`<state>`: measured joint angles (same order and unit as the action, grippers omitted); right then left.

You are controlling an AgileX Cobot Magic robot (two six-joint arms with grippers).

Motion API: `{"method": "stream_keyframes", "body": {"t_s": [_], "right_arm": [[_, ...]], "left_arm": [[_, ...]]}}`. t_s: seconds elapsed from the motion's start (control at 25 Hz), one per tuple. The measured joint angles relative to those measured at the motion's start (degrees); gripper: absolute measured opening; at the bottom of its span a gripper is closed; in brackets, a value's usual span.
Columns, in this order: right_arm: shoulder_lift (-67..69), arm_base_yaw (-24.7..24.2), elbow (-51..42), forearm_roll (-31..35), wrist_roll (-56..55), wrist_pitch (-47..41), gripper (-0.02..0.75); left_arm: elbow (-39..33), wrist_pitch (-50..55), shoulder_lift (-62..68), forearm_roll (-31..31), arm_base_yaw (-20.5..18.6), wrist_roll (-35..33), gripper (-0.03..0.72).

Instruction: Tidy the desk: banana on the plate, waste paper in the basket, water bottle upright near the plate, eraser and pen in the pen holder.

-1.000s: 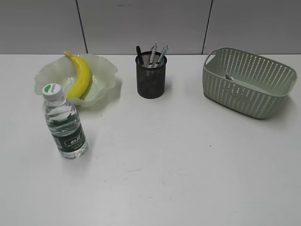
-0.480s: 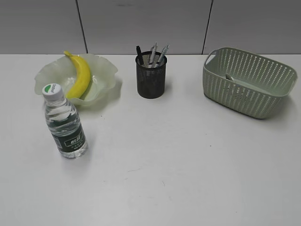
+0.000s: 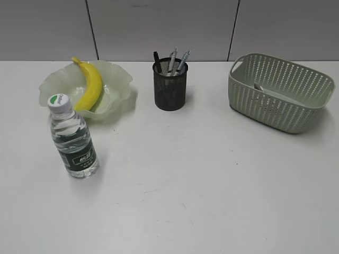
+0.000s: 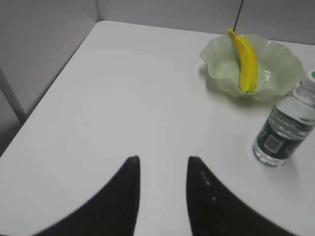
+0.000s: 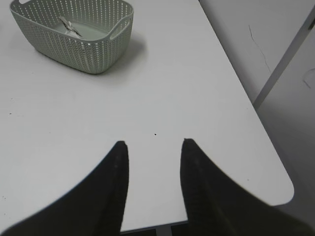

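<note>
Both grippers parted and empty above the large plain white desk [image 3: 212, 174]; task items sit in their containers.

The left gripper [image 4: 162, 162] holds its 2 dark fingers moderately spread over bare desk, touching nothing; the right gripper [image 5: 151, 146] shows the same gap, also empty, near the desk's edge. The long curved yellow banana [image 3: 90, 84] lies in the pale green translucent plate with wavy rim [image 3: 119, 79]. The small clear water bottle with dark green label and white cap [image 3: 73, 138] stands upright just in front of the plate. Pens [image 3: 172, 62] stand in the black mesh cylindrical pen holder [image 3: 170, 87]. The crumpled white waste paper [image 5: 69, 27] lies inside the sage green perforated rectangular basket [image 3: 278, 106].
</note>
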<state>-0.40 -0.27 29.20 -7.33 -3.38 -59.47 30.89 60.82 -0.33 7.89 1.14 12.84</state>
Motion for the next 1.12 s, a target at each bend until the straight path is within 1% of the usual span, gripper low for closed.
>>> {"method": "stream_keyframes", "body": {"t_s": [0.96, 1.12], "right_arm": [[0.0, 0.0, 0.0, 0.0, 0.0, 0.0, 0.296], [0.0, 0.0, 0.0, 2.2, 0.0, 0.0, 0.296]], "left_arm": [[0.0, 0.0, 0.0, 0.0, 0.0, 0.0, 0.24], [0.0, 0.0, 0.0, 0.0, 0.0, 0.0, 0.24]]}}
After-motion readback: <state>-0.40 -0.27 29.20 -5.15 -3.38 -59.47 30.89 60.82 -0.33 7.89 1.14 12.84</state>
